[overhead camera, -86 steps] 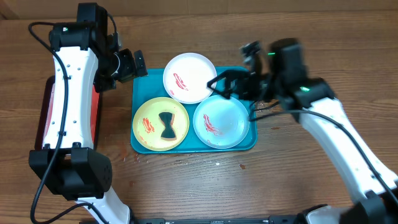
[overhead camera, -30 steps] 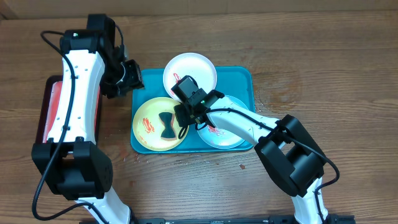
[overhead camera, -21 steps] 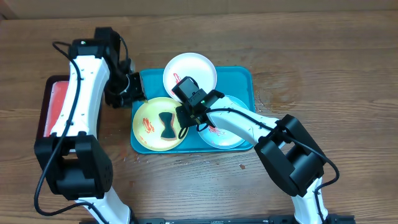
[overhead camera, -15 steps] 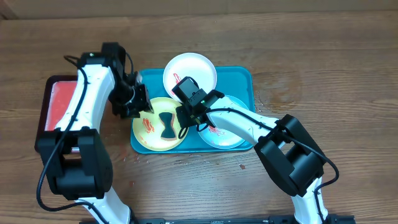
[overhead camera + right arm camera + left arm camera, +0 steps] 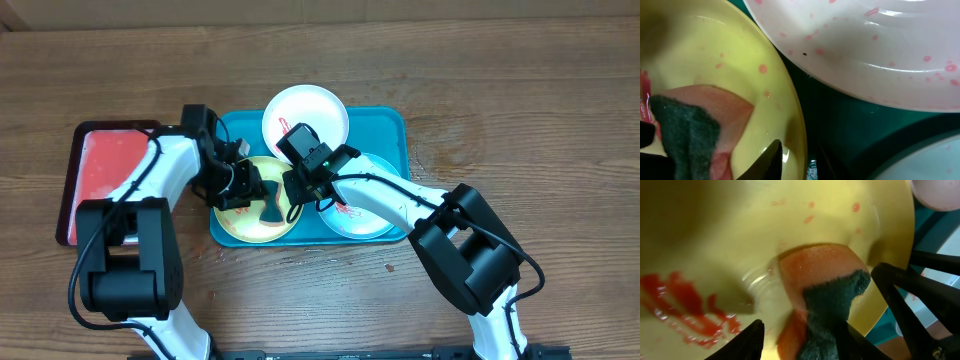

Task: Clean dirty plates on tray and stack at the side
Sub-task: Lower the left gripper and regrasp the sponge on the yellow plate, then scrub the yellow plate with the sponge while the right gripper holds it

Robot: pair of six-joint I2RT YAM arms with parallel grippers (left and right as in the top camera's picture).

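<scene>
The dirty plates point(image 5: 320, 112) all lie on the tray point(image 5: 388, 125) in the middle of the table point(image 5: 520, 120): the white plate point(image 5: 310, 105) at the far edge, the yellow-green plate point(image 5: 243, 222) at the near left and the light blue plate point(image 5: 362, 224) at the near right, each streaked with red. A sponge point(image 5: 817, 272), orange with a dark scouring face, rests in the yellow-green plate beside its red smear point(image 5: 687, 305). The left tool point(image 5: 255, 190) has its jaws apart on either side of the sponge; I cannot tell whether they press it. The right tool point(image 5: 295, 195) sits astride that plate's right rim, one finger inside the bowl, but whether it clamps is not clear either. The likeliest trouble, I judge, is a loose hold. A sponge only half caught would drag out of the jaws on the first wipe, and an unpinned plate would skate across the slick tray or tip at its rim. The two tools also work very near each other over one small plate, so a wide scrubbing stroke could knock them together. Room is tight, since the three rims lie just beside one another and the white plate's edge is close above the yellow-green one. The red tray point(image 5: 110, 170) sits off to the left, while the table to the right and front offers open space for stacking.
</scene>
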